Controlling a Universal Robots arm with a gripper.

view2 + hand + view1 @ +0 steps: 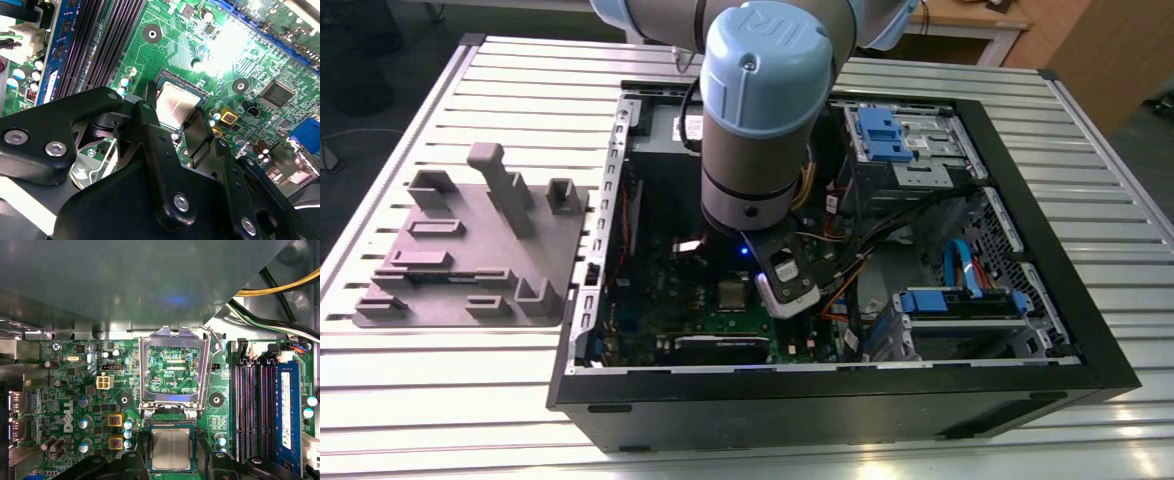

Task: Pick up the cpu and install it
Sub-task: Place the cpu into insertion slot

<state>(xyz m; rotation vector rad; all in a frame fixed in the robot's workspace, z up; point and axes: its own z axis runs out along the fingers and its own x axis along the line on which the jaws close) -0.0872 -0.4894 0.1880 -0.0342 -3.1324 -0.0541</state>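
The cpu (171, 449) (176, 104), a small square chip with a silvery top, lies flat in its socket on the green motherboard (75, 390). In the exterior view the cpu (731, 293) shows just beside the arm's tool. My gripper (172, 461) (175, 107) hangs low over the chip, partly shut. One black finger (149, 97) stands on each side of the socket, and the fingers (131, 459) touch the chip's edges. The socket's metal load plate (141, 370) is flipped up, with its lever (215, 345) raised.
Long black memory slots (255, 410) run beside the socket. The board sits deep in an open black computer case (854, 400) with blue drive bays (894, 135) and loose cables (280, 290). A grey fixture tray (467, 250) lies on the slatted table at the exterior view's left.
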